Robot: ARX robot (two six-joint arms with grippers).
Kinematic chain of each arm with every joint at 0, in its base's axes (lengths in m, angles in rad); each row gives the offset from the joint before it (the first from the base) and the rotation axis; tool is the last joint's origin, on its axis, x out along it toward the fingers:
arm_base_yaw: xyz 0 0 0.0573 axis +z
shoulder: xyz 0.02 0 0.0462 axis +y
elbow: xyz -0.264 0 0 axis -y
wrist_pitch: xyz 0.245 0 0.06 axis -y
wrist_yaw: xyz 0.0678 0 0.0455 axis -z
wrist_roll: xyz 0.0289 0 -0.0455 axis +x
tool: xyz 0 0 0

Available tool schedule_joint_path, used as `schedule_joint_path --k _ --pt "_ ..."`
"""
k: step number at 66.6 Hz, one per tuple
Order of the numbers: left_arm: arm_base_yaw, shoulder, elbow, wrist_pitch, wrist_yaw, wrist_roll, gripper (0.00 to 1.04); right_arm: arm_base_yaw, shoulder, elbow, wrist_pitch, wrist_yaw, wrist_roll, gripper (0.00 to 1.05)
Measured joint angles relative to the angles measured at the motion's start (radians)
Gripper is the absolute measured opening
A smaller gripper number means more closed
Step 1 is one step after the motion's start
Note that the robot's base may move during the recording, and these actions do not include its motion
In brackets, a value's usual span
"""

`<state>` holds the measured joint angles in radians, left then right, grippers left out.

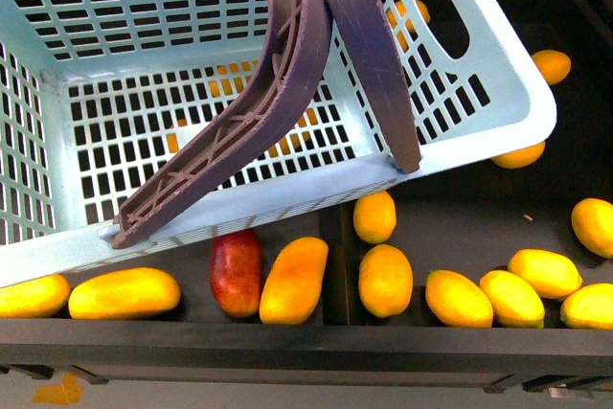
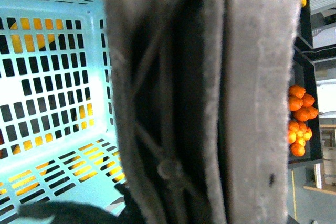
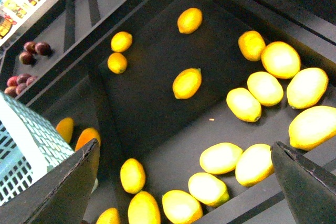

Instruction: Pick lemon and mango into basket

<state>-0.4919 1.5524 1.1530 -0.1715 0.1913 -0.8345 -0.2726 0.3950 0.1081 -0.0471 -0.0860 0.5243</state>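
Lemon, small bright-yellow smooth oval fruit (image 3: pixel 187 83), lies alone mid-compartment of black display tray (image 3: pixel 152 108), off its edges. Right gripper (image 3: pixel 185 148) gapes wide, empty, over that compartment. Left gripper (image 2: pixel 105 211): closed on basket handle. Aqua slotted plastic basket (image 1: pixel 527 112) holds 0 fruit. Advice: centre jaws across lemon's short axis before descending.
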Motion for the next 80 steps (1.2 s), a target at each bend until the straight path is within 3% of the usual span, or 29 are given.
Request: schedule_joint_path --k 5,13,18,23,46,58,80 --pt "0.001 0.000 0.000 0.000 0.000 -0.001 0.14 -0.043 0.154 0.000 0.139 -0.048 -0.001 0.96" --pt "0.000 0.000 0.000 0.000 0.000 0.000 0.14 -0.111 0.590 0.042 0.493 -0.090 -0.047 0.96" --pt "0.000 0.000 0.000 0.000 0.000 0.000 0.14 -0.104 0.895 0.137 0.683 -0.091 -0.088 0.96" --pt "0.000 0.000 0.000 0.000 0.000 0.000 0.14 -0.081 1.109 0.238 0.758 -0.091 -0.107 0.96" --pt "0.000 0.000 0.000 0.000 0.000 0.000 0.14 0.080 1.823 0.811 0.616 -0.005 -0.006 0.96" --pt "0.000 0.000 0.000 0.000 0.000 0.000 0.14 0.153 1.998 1.076 0.492 0.029 0.090 0.96" --pt "0.000 0.000 0.000 0.000 0.000 0.000 0.14 0.198 2.176 1.379 0.324 0.055 0.212 0.96"
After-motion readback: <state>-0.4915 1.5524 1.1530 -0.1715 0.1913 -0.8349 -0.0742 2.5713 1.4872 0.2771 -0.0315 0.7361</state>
